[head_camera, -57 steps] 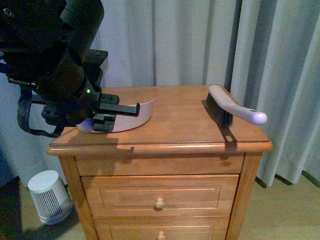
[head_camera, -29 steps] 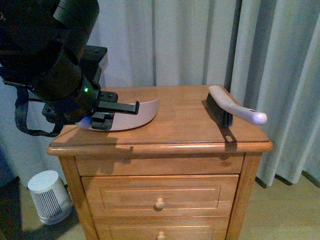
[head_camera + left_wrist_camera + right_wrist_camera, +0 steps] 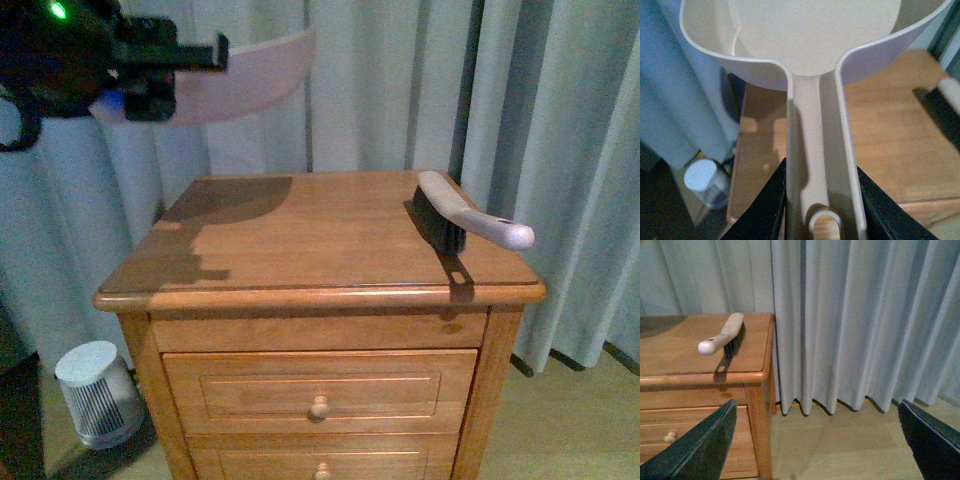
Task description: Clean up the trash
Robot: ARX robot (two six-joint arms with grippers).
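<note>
High above the nightstand [image 3: 330,230], no longer on it, the dustpan [image 3: 250,75], tight in the left hand [image 3: 168,72].

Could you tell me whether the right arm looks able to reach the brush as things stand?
Probably yes: the right pincer is open and empty, the brush lies unobstructed near the right edge of the nightstand, and the left pincer holds the dustpan high.

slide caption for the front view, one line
Left tool holds a pinkish-beige plastic dustpan high above the wooden nightstand, a white-handled black-bristled brush lying on it.
</note>
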